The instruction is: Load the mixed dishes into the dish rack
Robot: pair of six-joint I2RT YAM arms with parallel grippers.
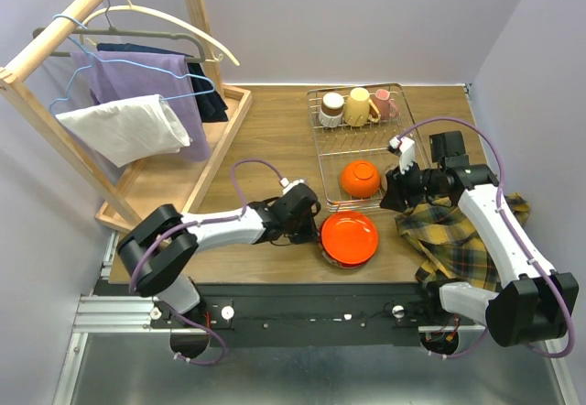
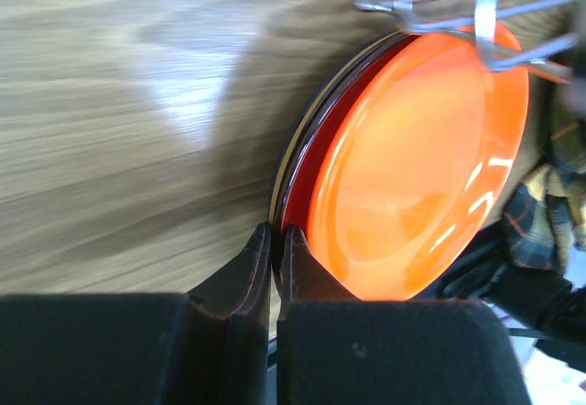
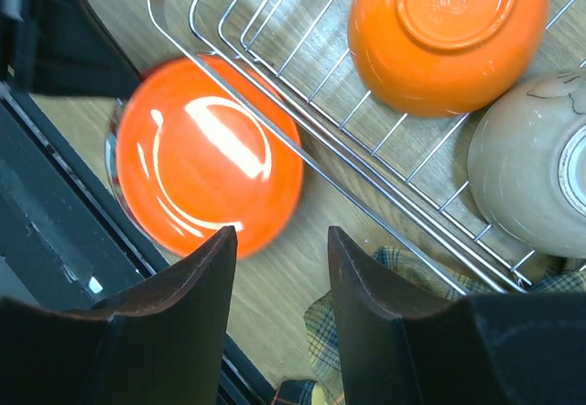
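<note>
Stack of plates [image 1: 349, 237] being pulled across the table | left gripper [image 2: 277, 233] pinching its rim, jaws narrow | right gripper [image 3: 281, 235] hovering half-open, empty | next, likely: letting go of it on the table

The top view looks steeply down on the table [image 1: 275, 139]; both wrist views show the orange plate [image 3: 206, 153] from close by.
</note>
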